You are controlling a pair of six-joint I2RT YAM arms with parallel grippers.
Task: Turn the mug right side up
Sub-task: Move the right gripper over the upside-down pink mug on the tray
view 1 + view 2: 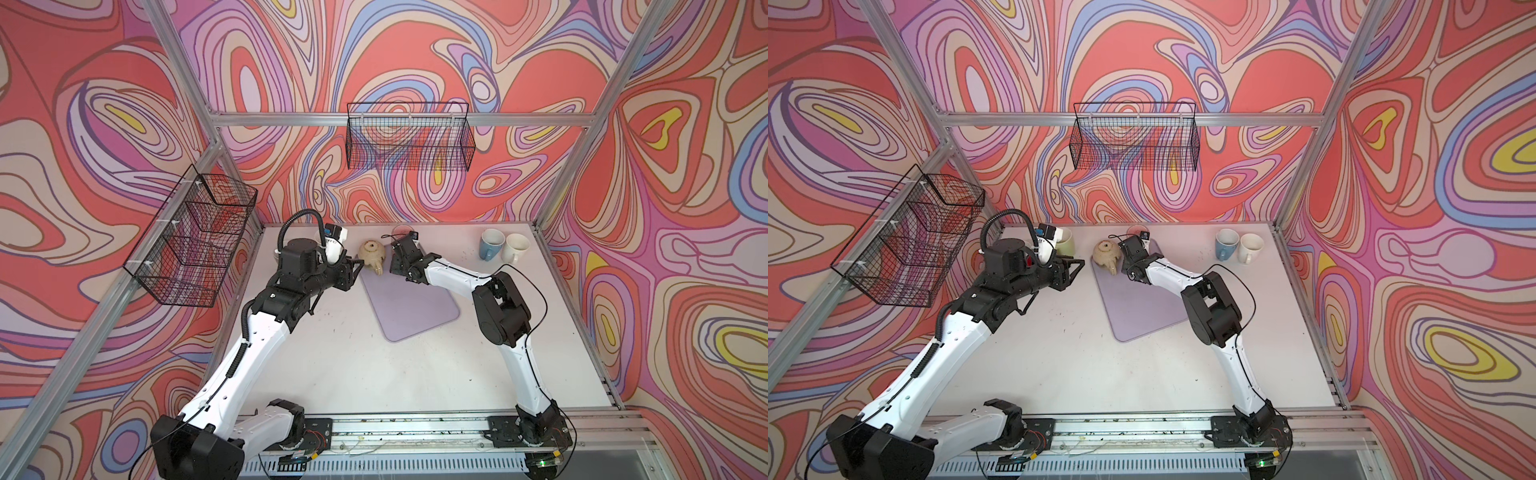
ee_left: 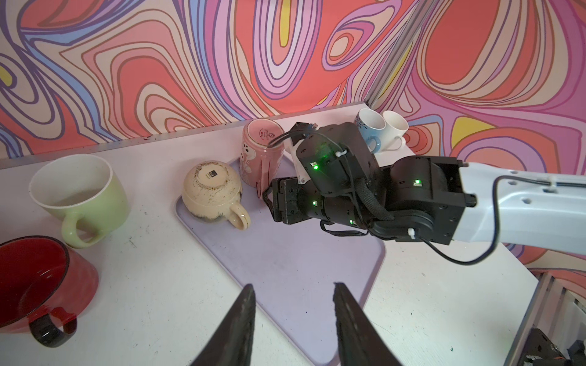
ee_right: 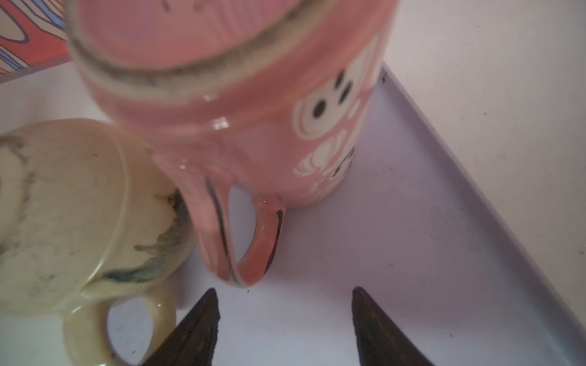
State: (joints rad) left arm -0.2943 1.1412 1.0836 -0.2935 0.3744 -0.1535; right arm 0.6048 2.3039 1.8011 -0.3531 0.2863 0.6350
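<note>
Right wrist view: pink mug (image 3: 253, 126) base-up on the mat (image 3: 412, 253) corner, right claw (image 3: 285, 291) apart, empty, just short of its handle (image 3: 257, 247). Approach step?

— Looks so. Left claw (image 2: 293, 290) apart too, holding nothing. Next: close on the handle, lift clear of the cream mug (image 3: 79, 206), then flip.

Swirl-patterned walls (image 1: 415, 62) in coral, lilac, blue and yellow are enclosing the cell on three sides. An aluminium frame (image 1: 291, 119) is running along them; a long wire basket (image 1: 409, 139) is hanging at the back, a compartmented wire basket (image 1: 195, 241) at the left. A white tabletop (image 1: 353, 374), evenly lit, is showing dark specks.
</note>
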